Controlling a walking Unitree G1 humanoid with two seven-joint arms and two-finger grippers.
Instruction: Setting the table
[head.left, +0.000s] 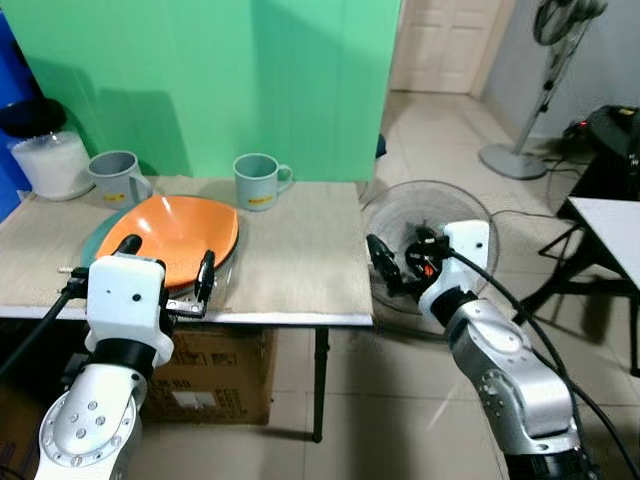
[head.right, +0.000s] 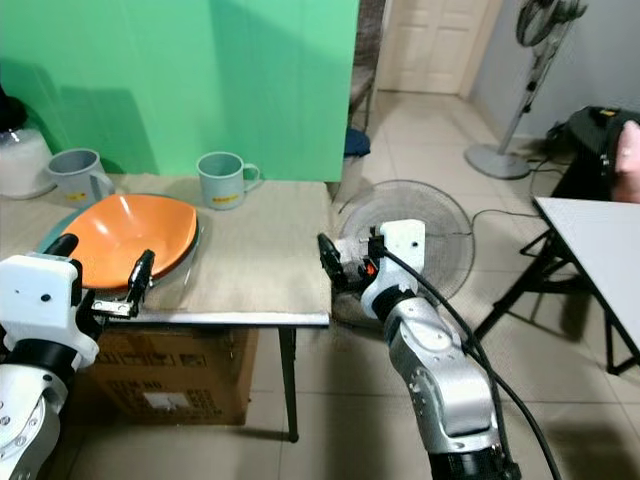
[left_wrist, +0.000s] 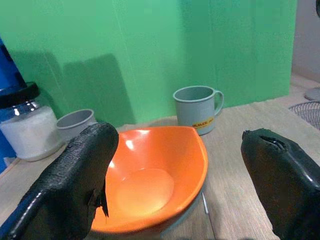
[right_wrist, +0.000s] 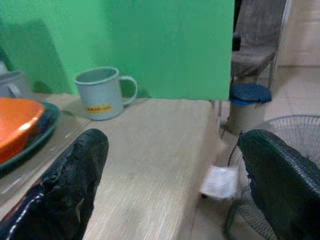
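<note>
The left gripper (head.left: 168, 272) hangs with fingers spread at the table's (head.left: 300, 260) near edge, just before the round orange plastic bowl (head.left: 172, 233). The bowl sits tilted on a dark green plate (head.left: 95, 240), its opening facing up; the arm hides its near rim. The right gripper (head.right: 335, 262), also spread, hovers off the table's right edge. Two grey-blue mugs (head.left: 259, 180) stand behind.

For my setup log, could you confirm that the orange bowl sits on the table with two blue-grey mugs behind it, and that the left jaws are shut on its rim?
Not quite: the left gripper stands open, its jaws either side of the orange bowl, as the left wrist view shows. The table and the two mugs behind it are as you say.
</note>
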